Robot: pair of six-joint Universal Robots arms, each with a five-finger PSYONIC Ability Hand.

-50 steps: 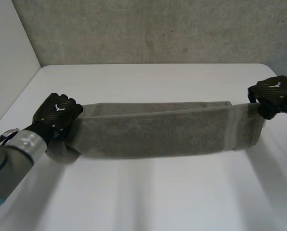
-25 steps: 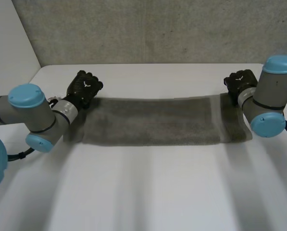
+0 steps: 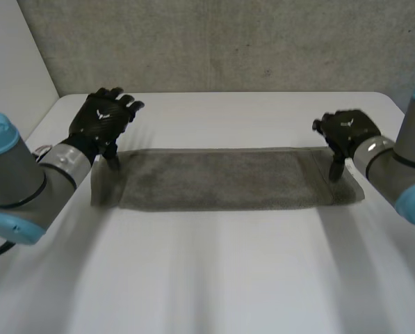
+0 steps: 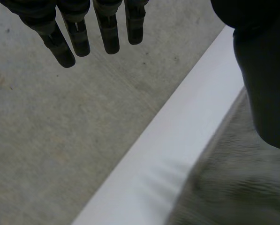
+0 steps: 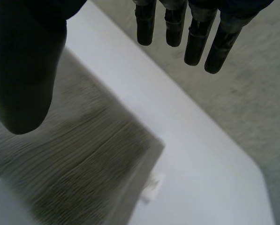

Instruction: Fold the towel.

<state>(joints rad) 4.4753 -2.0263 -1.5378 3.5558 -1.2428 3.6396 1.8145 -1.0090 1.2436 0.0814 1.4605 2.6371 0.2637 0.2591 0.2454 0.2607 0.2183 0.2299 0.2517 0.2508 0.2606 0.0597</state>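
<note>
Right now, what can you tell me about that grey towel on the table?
The towel is grey terry cloth, a long strip lying flat on the white table. A plainer band crosses it near the right hand, where a small white label sticks out. Both that and the left hand are open above its ends; contact is unclear.

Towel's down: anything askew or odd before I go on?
Nothing serious. The towel lies flat in a long, straight strip, with the left robot hand and the right robot hand open at its ends. A small white tag pokes out from its corner at the right end.
</note>
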